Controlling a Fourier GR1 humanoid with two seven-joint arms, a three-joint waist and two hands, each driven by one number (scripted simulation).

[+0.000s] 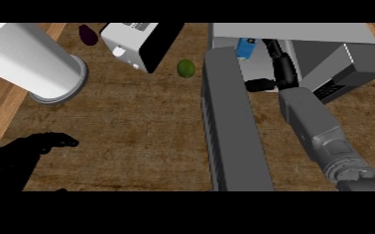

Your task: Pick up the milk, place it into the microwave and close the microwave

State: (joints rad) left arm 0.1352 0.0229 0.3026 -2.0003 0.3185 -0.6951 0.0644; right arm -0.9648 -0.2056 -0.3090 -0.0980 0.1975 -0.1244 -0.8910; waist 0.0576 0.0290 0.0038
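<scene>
A: Where does the milk (247,47) sit?

B: In the upper middle of the frame, a small blue carton on the pale floor inside the microwave (307,31). Whether it stands or lies, I cannot make out.

A: And the right hand (282,72)?

B: It reaches into the cavity from the lower right. Its fingers run straight up the frame just to the right of the carton, and the thumb sticks out to the left lower down, apart from the milk. It looks released, not wrapped round anything.

A: So what remains is the door (233,129)?

B: I judge so. The door is open, a long grey slab running from the upper middle down to the lower edge, its long axis nearly up-and-down in the frame. The right forearm (316,124) lies just to its right, between the door and the microwave body.

A: Then that arm is in the way of the swing.

B: That is the relation that matters. To shut, the door would have to sweep rightward, over the place where the forearm lies, so the arm should leave first.

A: Which hand is better placed to push?

B: The left hand (28,152) rests at the lower left over the worktop (132,129), fingers relaxed and holding nothing. It is well apart from the door, though on its outer face.
</scene>
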